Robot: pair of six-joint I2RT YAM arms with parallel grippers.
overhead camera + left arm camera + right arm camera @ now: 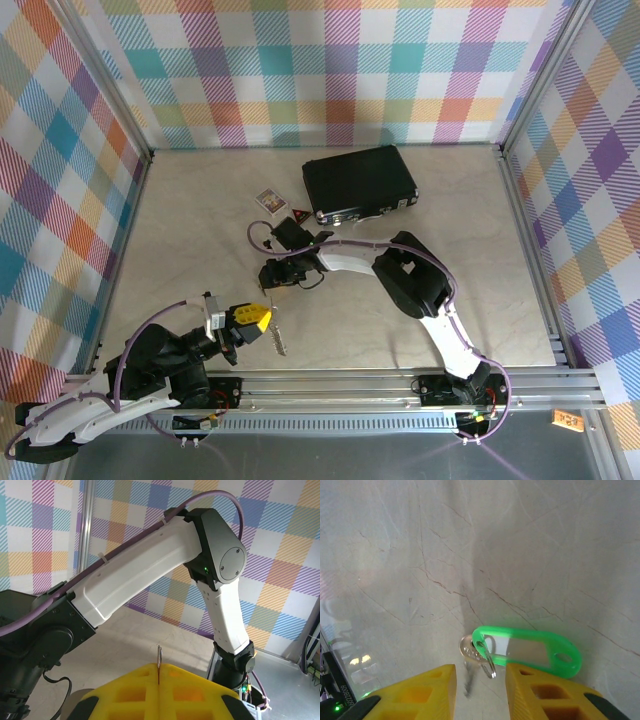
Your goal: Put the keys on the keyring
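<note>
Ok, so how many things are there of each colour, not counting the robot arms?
Black: 1, the case
Red: 1, the triangular tag
Green: 1, the green-headed key
Silver: 1, the keyring
Patterned: 1, the card box
Total: 5

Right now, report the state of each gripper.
Left gripper: shut on the keyring, a thin metal edge pinched between its fingers.
Right gripper: open, the green-headed key lying between its fingers.
</note>
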